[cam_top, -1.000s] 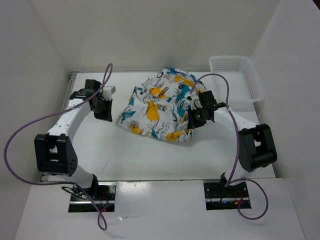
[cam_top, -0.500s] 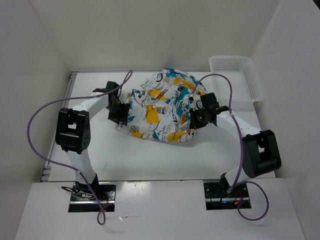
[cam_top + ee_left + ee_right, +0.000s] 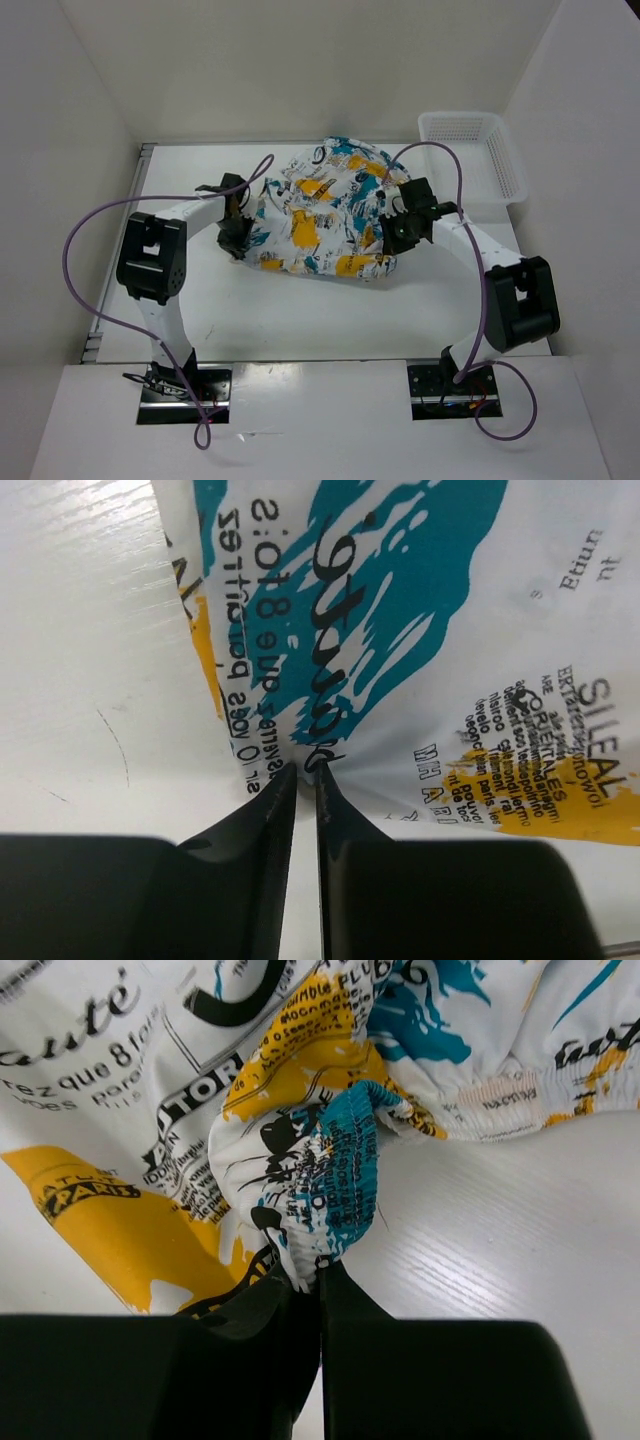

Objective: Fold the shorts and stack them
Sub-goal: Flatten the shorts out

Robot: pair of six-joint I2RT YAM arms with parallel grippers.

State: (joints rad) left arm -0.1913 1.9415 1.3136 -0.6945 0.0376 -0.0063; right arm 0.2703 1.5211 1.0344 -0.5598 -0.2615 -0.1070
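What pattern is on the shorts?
The shorts are white with teal, yellow-orange and black print; right wrist view.

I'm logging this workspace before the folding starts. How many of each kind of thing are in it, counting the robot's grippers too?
printed shorts: 1 (a single garment, as far as the views show)
white basket: 1
grippers: 2, the left gripper and the right gripper, each pinching the fabric
total: 4

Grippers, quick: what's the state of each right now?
Left gripper: closed, pinching an edge of the shorts.
Right gripper: closed on the shorts' bunched waistband.
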